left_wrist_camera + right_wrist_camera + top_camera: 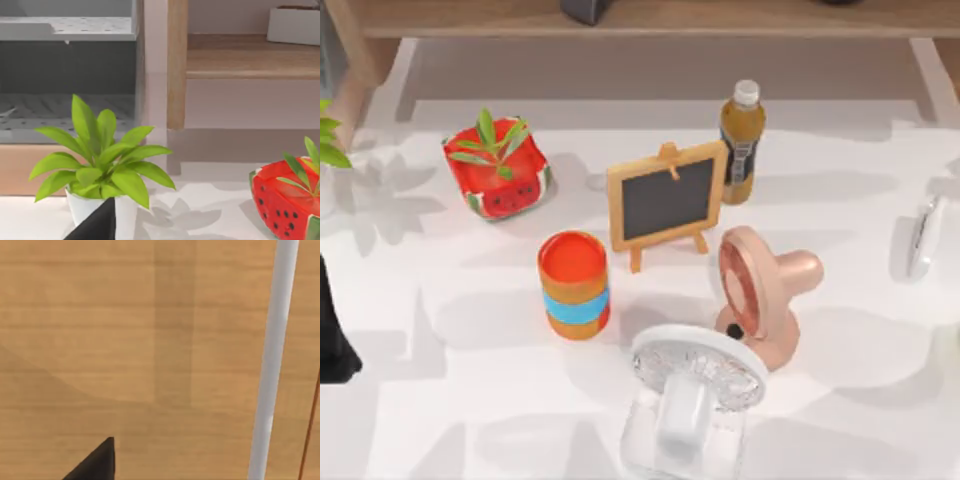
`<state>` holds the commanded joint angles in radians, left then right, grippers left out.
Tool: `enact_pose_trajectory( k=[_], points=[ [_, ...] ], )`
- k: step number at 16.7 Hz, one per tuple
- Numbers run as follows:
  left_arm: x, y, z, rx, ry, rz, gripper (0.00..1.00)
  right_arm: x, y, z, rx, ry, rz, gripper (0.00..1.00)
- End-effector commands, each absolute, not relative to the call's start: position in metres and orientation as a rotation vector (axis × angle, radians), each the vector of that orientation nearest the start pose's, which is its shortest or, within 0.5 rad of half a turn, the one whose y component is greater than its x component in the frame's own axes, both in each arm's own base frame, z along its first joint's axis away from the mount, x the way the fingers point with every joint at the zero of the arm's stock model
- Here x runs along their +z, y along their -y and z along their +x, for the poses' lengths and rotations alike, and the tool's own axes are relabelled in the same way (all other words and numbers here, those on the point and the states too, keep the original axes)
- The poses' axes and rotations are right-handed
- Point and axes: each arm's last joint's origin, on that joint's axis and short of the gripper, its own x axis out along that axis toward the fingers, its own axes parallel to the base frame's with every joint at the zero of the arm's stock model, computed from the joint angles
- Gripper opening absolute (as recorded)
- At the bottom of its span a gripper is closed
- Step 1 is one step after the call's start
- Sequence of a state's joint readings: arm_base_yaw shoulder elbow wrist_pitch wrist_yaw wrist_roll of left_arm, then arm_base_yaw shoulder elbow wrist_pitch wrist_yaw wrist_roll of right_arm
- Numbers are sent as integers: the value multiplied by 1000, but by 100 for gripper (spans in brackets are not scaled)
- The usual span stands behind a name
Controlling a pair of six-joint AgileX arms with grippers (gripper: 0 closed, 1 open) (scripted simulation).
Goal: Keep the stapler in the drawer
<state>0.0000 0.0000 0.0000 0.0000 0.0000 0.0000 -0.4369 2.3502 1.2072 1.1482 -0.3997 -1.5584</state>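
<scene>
Stapler (923, 236): slim white body with a thin grey seam, lying on the table (440, 400) at 3 o'clock, near the right edge, well apart from the central cluster.
Left arm (332, 330): a dark mass at 9 o'clock at the table's left edge; whether its gripper is clenched or released cannot be told.
Left wrist view: a dark fingertip (97, 225) shows in front of a white potted plant (100, 165); beyond it stands a wooden post (177, 65) and a shelf.
Right wrist view: a dark fingertip (97, 462) shows against a wooden surface (125, 340) crossed by a white bar (272, 360); the state of this gripper cannot be told.
Watermelon planter (496, 170): red, with green leaves, at 10 o'clock.
Bottle (741, 142): amber with a white cap, upright at 1 o'clock.
Chalkboard (666, 200): small wood-framed easel at the centre, just beside the bottle.
Cup (574, 284): orange with a blue band, at 7 o'clock of the chalkboard.
Pink fan (760, 295): at 4 o'clock of the chalkboard.
White fan (692, 395): round, on a clear base, at 6 o'clock, just beside the pink fan.
</scene>
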Motion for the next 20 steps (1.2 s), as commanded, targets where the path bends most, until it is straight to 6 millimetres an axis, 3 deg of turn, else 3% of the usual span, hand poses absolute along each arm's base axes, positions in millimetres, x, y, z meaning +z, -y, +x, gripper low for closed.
enact_pose_trajectory(
  k=[4, 17, 20],
  points=[
    [160, 1, 106, 0, 0, 0, 100, 89, 181, 428, -8, -8, -1571, 100],
    [160, 1, 106, 0, 0, 0, 100, 89, 181, 428, -8, -8, -1571, 2],
    [160, 1, 106, 0, 0, 0, 100, 89, 181, 428, -8, -8, -1571, 0]
  ],
)
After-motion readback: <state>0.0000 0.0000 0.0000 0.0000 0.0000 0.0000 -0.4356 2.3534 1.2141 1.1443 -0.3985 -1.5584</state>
